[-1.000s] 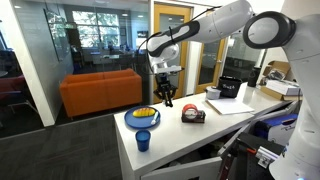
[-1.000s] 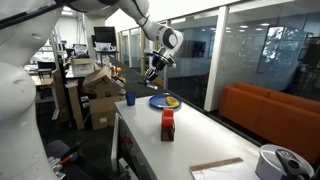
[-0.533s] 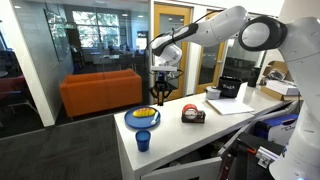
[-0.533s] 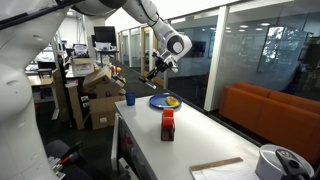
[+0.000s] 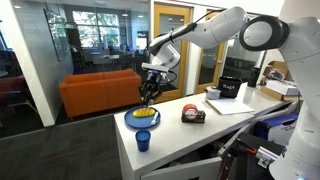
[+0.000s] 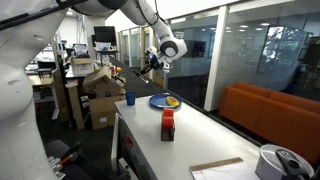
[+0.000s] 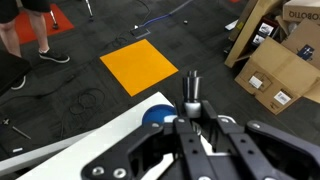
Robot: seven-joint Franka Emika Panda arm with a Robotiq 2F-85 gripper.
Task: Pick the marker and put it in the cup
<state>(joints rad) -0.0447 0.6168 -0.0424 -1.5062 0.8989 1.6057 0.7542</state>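
My gripper (image 5: 150, 90) is shut on the marker (image 7: 190, 92), a thick silver stick that pokes out from between the fingertips. It hangs in the air over the blue plate (image 5: 142, 118), well above the table. The small blue cup (image 5: 143, 140) stands near the table's front corner, past the plate. In the wrist view the cup (image 7: 158, 115) shows just left of and below the marker tip. In an exterior view the gripper (image 6: 150, 68) is above and to the right of the cup (image 6: 130, 99).
The blue plate (image 6: 163, 101) holds yellow contents. A red-and-black roundish object (image 5: 193, 114) sits mid-table and also shows in an exterior view (image 6: 168, 124). The white table (image 7: 80, 145) ends close to the cup. Cardboard boxes (image 7: 280, 60) lie on the floor.
The gripper, with the marker in it, has moved from beside the plate to over it, toward the cup's end of the table, and has turned clearly.
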